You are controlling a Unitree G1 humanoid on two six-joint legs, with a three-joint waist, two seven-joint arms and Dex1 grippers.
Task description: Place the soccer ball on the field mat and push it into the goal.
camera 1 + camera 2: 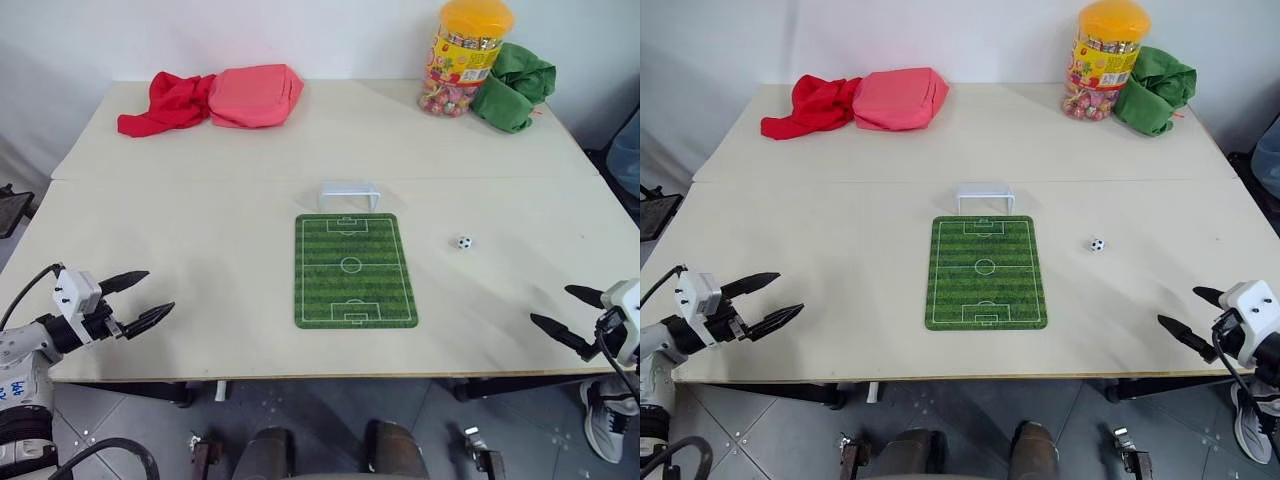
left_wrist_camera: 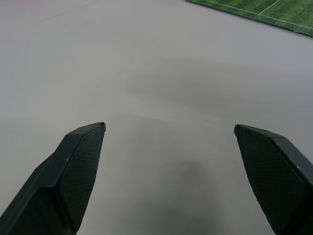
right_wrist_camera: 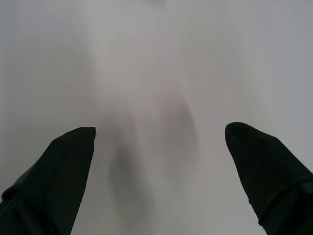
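Over the table's near edge — both hands wide open, empty.

bare test room: plain table, grey tiled floor

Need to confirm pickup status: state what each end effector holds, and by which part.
Nothing. Left end effector and right end effector are both open and empty; the ball lies on the table, untouched.

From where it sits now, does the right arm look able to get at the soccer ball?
Probably yes. The soccer ball lies alone on bare table, right of the field mat. The right gripper hangs open near the table's front right edge, with nothing between them.
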